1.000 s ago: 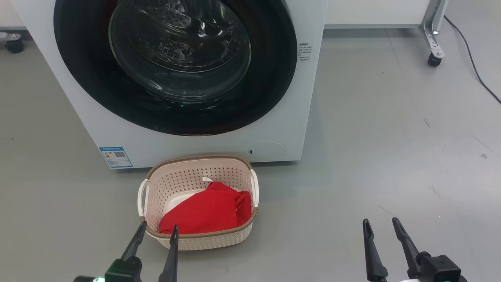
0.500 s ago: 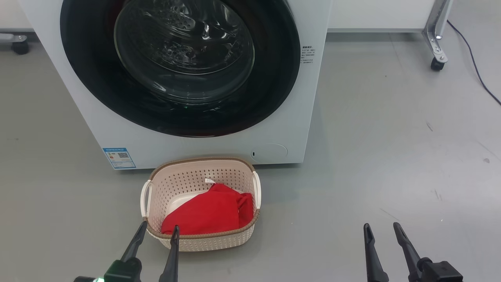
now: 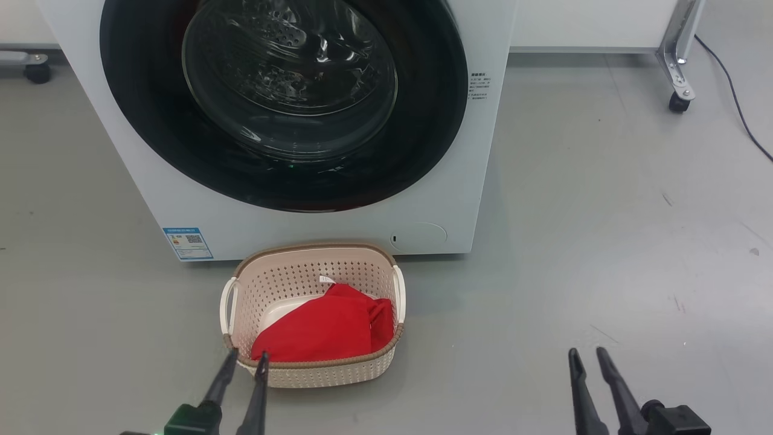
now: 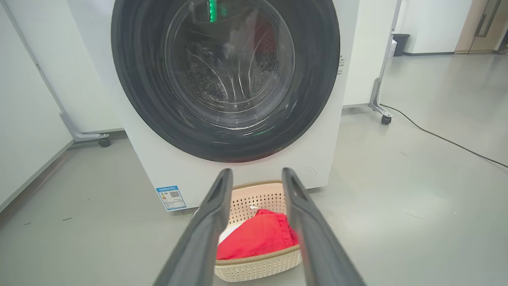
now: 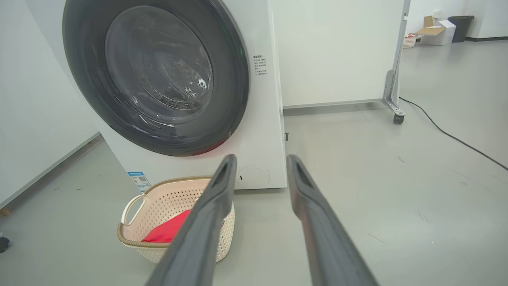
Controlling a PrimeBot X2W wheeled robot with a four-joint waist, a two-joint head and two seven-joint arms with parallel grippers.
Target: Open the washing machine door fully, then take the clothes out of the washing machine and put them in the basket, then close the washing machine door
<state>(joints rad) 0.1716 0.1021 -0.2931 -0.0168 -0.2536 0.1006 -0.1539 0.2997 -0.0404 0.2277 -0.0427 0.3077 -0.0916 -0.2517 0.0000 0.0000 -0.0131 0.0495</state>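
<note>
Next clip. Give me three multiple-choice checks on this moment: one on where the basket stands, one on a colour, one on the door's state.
1. Where does the basket stand?
A) on the floor right in front of the washing machine
B) on top of the machine
C) inside the drum

2. What colour are the clothes in the basket?
A) blue
B) red
C) green

3. How is the washing machine door?
A) swung wide open
B) taken off
C) shut

Key: 1 A, it sits on the grey floor at the machine's foot. 2 B, red fabric lies inside it. 3 C, the door lies flush against the machine's front.
</note>
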